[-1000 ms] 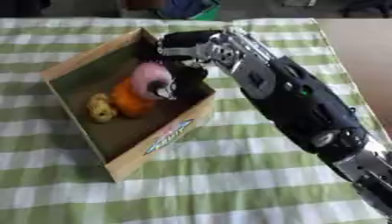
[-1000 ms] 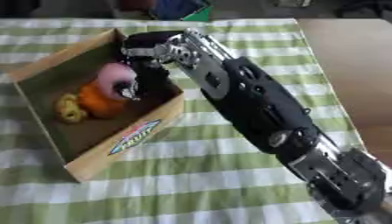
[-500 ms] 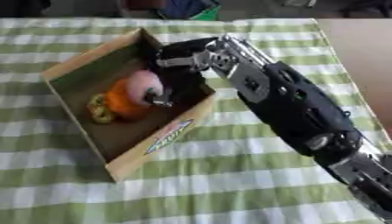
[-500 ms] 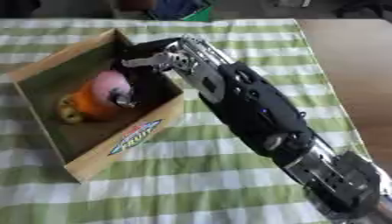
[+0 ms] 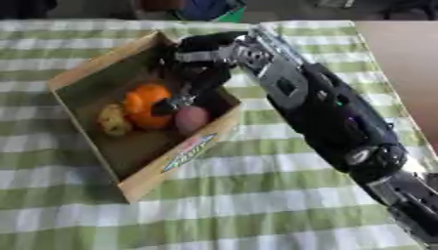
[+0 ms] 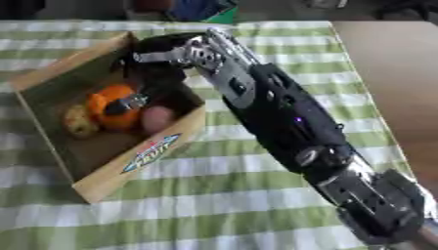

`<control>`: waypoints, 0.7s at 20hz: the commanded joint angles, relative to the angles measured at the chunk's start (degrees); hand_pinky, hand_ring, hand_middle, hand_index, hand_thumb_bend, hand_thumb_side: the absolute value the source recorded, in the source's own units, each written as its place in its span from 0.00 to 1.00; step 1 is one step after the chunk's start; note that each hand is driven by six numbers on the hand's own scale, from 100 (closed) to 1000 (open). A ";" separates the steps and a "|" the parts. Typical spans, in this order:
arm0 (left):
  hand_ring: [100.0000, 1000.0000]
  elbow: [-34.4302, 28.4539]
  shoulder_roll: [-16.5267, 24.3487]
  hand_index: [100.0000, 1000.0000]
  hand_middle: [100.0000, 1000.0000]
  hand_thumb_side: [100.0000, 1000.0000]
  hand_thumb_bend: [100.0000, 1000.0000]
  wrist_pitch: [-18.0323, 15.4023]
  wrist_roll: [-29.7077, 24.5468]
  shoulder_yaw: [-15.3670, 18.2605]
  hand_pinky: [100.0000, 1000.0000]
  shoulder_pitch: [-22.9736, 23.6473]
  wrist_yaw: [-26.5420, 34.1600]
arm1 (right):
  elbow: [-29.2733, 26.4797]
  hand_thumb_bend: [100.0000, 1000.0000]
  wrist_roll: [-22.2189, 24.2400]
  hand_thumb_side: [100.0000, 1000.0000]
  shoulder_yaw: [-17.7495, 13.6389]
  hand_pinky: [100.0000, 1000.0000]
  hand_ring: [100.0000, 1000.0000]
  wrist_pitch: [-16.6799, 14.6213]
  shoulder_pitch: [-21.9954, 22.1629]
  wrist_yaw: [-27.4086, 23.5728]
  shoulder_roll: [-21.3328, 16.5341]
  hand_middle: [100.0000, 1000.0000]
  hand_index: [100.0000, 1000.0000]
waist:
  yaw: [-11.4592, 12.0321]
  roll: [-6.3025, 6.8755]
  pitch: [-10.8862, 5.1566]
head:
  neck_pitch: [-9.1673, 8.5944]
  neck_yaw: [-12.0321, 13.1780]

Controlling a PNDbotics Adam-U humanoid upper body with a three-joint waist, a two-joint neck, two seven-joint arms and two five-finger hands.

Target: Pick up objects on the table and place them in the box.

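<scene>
Cardboard box (image 5: 82,78) holds a round orange (image 5: 145,100), pinkish lump (image 5: 191,119); right hand (image 5: 201,66) inside, fingers too blurry, can't tell.

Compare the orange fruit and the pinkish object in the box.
The orange fruit is bright orange and the larger; the pinkish object is dull pink-brown and smaller. The orange fruit sits nearer the box's middle, the pinkish object beside the near wall of the box. Both are rounded and lie inside, side by side.
</scene>
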 commanded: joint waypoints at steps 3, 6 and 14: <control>0.71 -0.97 0.64 0.75 0.68 0.98 0.00 -0.07 -0.01 -0.09 0.53 -0.44 0.07 | -6.27 0.59 -1.84 1.00 -4.27 0.79 0.84 4.19 -1.31 -5.38 -1.37 0.74 0.97 | -0.21 0.34 -1.33 | -0.14 0.28; 0.71 -0.97 0.64 0.75 0.68 0.98 0.00 -0.05 -0.02 -0.09 0.53 -0.40 0.03 | -8.49 0.59 -2.86 1.00 -4.96 0.79 0.84 6.27 -1.16 -7.26 -1.88 0.74 0.97 | -0.24 0.35 -1.33 | -0.14 0.31; 0.71 -0.97 0.49 0.75 0.68 0.97 0.00 -0.26 0.83 0.64 0.53 0.07 -0.13 | -16.29 0.00 -7.23 1.00 -11.83 0.78 0.78 11.57 -0.53 -12.14 -4.90 0.64 0.91 | -1.94 1.47 -1.79 | 0.18 2.24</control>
